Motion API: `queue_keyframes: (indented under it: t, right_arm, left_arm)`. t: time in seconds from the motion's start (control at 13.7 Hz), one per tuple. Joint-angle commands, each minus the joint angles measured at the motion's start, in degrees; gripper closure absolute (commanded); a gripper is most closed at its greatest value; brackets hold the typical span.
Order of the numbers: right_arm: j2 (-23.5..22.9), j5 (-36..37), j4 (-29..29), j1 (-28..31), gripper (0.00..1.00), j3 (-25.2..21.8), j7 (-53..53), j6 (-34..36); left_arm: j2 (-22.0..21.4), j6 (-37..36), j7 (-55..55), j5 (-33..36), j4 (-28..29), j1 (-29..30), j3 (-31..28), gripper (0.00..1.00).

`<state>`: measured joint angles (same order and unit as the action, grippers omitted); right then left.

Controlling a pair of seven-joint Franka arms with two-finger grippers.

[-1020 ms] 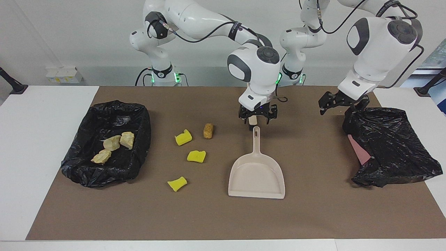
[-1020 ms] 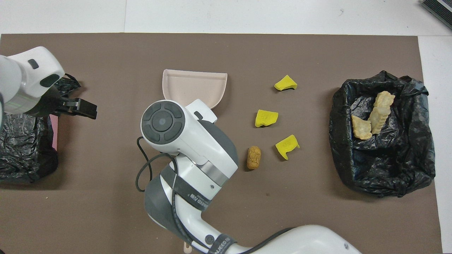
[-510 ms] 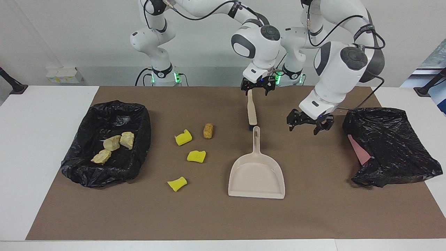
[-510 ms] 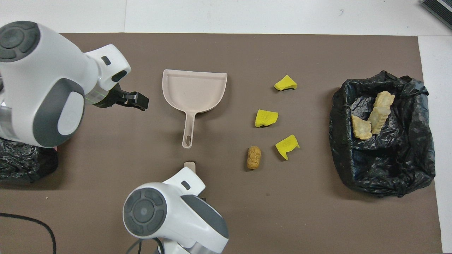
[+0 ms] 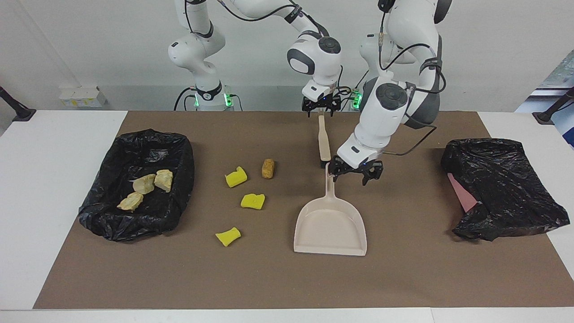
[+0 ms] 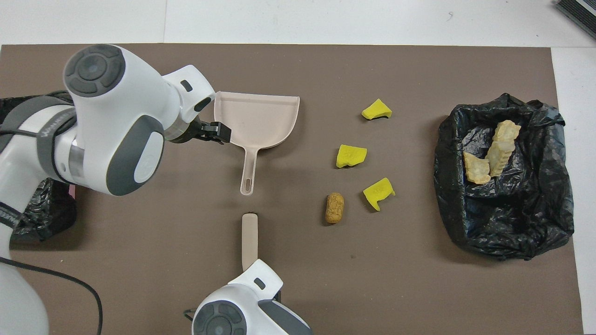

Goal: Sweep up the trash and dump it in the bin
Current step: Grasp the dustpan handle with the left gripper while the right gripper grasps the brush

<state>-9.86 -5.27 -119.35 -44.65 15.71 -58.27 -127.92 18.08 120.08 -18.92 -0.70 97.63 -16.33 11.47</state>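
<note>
Brown mat [image 5: 403, 278] covering the bench, carrying all items. Three bright yellow spongy chunks [image 5: 252, 201] and one brown oblong nugget [image 5: 267, 168] lie loose mid-mat, toward the right arm's end. Three pale tan lumpy pieces [image 5: 144, 184] sit inside the black-bag-lined bin [image 5: 179, 179] at the mat's edge on the right arm's end. Beige plastic dustpan [image 5: 330, 226] lies flat at mid-mat, handle pointing toward the robots. Beige brush handle [image 5: 323, 141] lies just nearer the robots, in line with the dustpan handle. Crumpled black plastic bag [image 5: 502, 188] at the left arm's end. Left gripper [image 5: 356, 172] over the dustpan handle, fingers spread, holding nothing. Right gripper [image 5: 319, 107] over the brush handle's robot-side end, fingers spread, empty.
</note>
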Motion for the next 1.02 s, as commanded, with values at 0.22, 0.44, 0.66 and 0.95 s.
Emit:
queue_keyframes:
  t: [0.22,0.44,0.66,0.95]
  right_arm:
    - [0.01,-3.79,-1.68,-1.32,0.32,-0.24,-0.62,-3.04]
    - [0.36,-3.61,-1.41,-1.76,0.93,-0.32,-3.5,-2.33]
    - [1.5,-2.56,-1.5,-2.2,1.0,-0.41,-6.42,-1.81]
    - [7.99,-0.1,-3.51,-1.15,1.0,-0.68,-6.86,5.83]
  left_arm:
    - [-0.94,9.64,-5.24,1.14,9.93,-3.36,-0.75,0.0]
    - [-0.86,9.56,-8.67,1.05,10.91,-4.5,-0.66,0.7]
    - [-0.59,9.21,-7.97,1.75,9.25,-3.89,-0.75,1.0]
    - [-1.21,7.98,-7.18,3.51,6.7,-2.84,-1.27,1.0]
